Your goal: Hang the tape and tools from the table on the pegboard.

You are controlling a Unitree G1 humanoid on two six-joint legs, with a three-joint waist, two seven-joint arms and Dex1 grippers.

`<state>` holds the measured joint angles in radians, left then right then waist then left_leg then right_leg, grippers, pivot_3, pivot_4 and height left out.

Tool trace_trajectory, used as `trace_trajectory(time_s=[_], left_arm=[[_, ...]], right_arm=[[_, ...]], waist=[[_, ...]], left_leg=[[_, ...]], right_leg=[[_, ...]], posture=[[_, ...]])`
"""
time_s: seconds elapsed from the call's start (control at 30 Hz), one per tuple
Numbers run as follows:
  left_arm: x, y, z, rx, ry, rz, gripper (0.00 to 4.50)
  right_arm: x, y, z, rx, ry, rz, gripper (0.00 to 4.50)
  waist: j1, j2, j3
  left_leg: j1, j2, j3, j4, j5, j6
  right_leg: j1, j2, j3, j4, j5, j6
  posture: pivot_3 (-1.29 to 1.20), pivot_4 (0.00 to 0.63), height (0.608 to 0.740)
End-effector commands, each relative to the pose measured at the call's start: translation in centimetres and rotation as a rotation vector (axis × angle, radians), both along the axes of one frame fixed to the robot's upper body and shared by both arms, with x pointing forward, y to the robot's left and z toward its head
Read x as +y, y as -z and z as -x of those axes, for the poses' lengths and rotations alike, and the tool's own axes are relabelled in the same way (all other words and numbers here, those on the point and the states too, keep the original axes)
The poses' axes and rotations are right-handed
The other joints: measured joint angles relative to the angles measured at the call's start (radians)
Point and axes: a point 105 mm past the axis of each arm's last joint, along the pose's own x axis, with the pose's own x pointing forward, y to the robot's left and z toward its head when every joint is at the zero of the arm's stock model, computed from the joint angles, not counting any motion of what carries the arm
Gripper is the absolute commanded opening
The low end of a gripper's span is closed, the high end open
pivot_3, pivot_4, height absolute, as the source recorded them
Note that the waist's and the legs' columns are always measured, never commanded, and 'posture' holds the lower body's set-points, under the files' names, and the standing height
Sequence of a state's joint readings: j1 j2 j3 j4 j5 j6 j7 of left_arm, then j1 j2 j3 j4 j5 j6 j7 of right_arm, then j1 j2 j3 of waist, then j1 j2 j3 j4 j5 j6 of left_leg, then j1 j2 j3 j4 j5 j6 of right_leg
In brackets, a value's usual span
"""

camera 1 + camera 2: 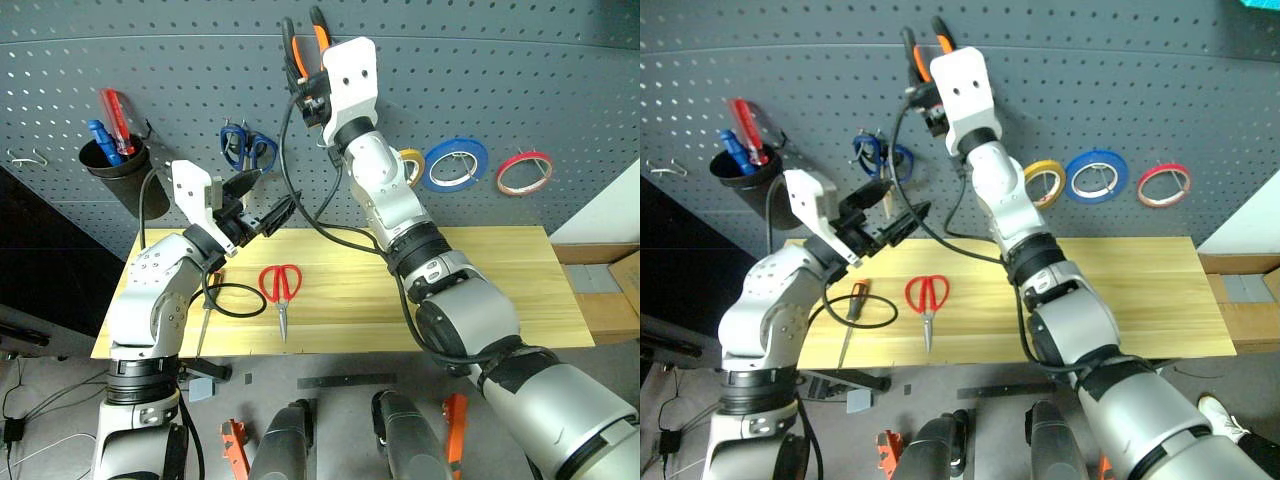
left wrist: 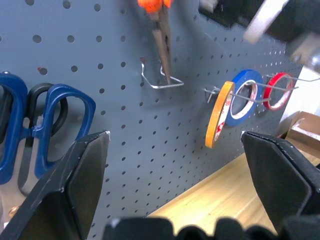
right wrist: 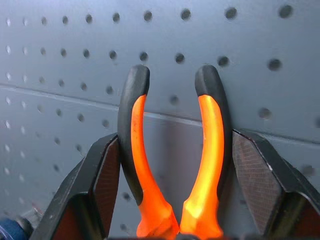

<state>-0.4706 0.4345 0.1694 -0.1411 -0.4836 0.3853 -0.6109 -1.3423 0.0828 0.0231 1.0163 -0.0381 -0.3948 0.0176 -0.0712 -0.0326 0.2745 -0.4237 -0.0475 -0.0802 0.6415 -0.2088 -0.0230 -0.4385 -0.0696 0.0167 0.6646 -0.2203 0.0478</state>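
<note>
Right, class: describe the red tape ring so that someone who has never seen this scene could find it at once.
Look at the grey pegboard behind the wooden table. Three tape rings hang there in a row on its right side. The red tape is the outermost, beside the blue ring, with the yellow ring beyond that.

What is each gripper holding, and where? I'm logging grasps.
Right gripper clamps the pliers by both handles; left gripper is open, empty.

pliers (image 3: 175, 165) nose hidden by right tool (image 3: 175, 220)
</note>
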Motion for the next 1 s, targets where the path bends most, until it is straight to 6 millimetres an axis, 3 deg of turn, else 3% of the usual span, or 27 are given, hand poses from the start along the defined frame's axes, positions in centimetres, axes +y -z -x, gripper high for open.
trace_trajectory(time_s=[0.03,0.17,0.4,0.63,0.8,1.0], left_arm=[[-0.3,-1.1,0.1,-0.056,0.006,-0.004,4.50],[-0.2,-1.1,-0.1,-0.059,0.005,-0.006,4.50],[0.2,-0.4,-0.8,-0.049,-0.040,-0.025,4.50],[0.0,0.7,-1.3,-0.032,-0.065,-0.054,4.50],[0.0,1.4,-1.7,-0.003,-0.087,-0.058,4.50],[0.1,3.0,-2.1,0.061,-0.144,-0.071,4.50]], right_arm=[[-0.6,-2.5,0.4,-0.076,0.015,-0.039,2.85],[-1.0,-2.3,0.1,-0.067,0.033,-0.049,2.85],[-2.2,2.1,-1.8,0.083,0.104,-0.002,2.85],[-3.5,3.7,-2.5,0.131,0.176,0.011,2.85],[-4.1,4.1,-2.7,0.148,0.213,0.025,4.46],[-2.9,6.1,-2.6,0.278,0.142,0.170,4.46]], waist=[[0.000,0.000,0.000],[0.003,0.000,0.000],[0.014,0.000,0.000],[0.015,0.000,0.000],[0.019,0.000,0.000],[0.017,0.000,0.000]], left_leg=[[0.000,0.001,0.000,0.000,0.000,0.000],[0.000,0.005,0.000,0.000,0.001,-0.002],[0.000,0.006,0.000,0.001,0.002,-0.003],[0.002,0.007,0.000,0.003,0.005,-0.005],[0.002,0.008,0.000,0.003,0.008,-0.006],[0.003,0.008,0.000,0.003,0.012,-0.006]], right_leg=[[0.000,0.001,0.000,0.000,0.001,-0.001],[0.000,0.006,0.000,0.000,0.002,-0.003],[0.000,0.007,0.001,0.000,0.002,-0.004],[0.002,0.009,0.000,0.000,0.004,-0.005],[0.003,0.011,0.000,0.000,0.006,-0.006],[0.005,0.012,0.000,-0.001,0.010,-0.007]], posture=[[0.02,0.215,0.740],[0.02,0.214,0.740],[0.00,0.215,0.740],[-0.01,0.219,0.740],[-0.02,0.220,0.740],[-0.03,0.219,0.740]])
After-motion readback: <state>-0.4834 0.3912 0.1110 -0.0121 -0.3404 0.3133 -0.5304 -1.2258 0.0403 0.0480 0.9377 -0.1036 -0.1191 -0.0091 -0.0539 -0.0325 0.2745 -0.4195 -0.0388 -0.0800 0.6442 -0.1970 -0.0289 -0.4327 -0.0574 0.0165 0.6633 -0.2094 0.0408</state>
